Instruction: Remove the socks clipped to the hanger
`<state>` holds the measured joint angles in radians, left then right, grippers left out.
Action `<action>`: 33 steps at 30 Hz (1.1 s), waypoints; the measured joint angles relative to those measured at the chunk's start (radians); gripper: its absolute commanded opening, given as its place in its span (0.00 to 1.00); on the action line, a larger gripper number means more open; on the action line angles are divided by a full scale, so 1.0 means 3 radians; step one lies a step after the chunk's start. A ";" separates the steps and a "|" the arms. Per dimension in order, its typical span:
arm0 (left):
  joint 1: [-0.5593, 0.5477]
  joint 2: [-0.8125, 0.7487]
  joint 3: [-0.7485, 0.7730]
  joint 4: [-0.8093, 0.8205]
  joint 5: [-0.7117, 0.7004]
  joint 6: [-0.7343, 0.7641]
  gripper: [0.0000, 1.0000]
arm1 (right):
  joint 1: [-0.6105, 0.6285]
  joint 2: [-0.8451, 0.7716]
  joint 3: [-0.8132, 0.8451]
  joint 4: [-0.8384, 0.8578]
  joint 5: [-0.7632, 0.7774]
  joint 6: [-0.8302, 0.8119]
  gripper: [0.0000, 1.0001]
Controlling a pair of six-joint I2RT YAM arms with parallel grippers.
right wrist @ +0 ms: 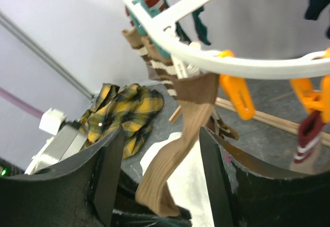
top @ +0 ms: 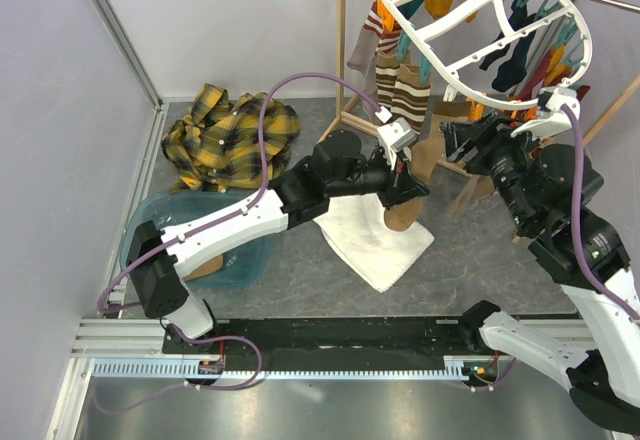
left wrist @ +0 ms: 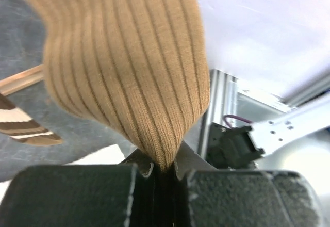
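The white ring hanger hangs at the upper right with several socks clipped under it. My left gripper is shut on the lower end of a tan ribbed sock, which is pinched tight between the jaws of the left gripper. This tan sock runs up to the hanger ring, beside the orange clips. My right gripper is open just under the ring, and the sock shows between its fingers without touching them. The right gripper sits to the right of the left one.
A yellow-black plaid shirt lies on the floor at the back left. A white towel is spread under the left gripper. A teal basin stands under the left arm. The wooden rack frame holds up the hanger.
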<state>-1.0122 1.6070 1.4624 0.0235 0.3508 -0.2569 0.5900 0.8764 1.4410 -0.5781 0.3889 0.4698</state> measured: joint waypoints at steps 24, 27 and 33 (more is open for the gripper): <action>0.0022 -0.0312 -0.0201 -0.0298 0.0947 -0.0009 0.02 | 0.0000 0.0490 0.0618 -0.0481 0.0193 0.0081 0.88; 0.0032 -0.0313 -0.0201 -0.0332 0.0961 0.0033 0.02 | 0.0000 0.0515 0.0642 -0.0458 0.0192 0.0112 0.86; 0.0032 -0.0313 -0.0201 -0.0340 0.0961 0.0079 0.02 | 0.0000 0.0743 0.0746 -0.0393 0.0257 0.0267 0.80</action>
<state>-1.0027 1.5131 1.4021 -0.0784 0.6392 -0.2333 0.5900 1.0992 1.6650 -0.6960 0.4660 0.5499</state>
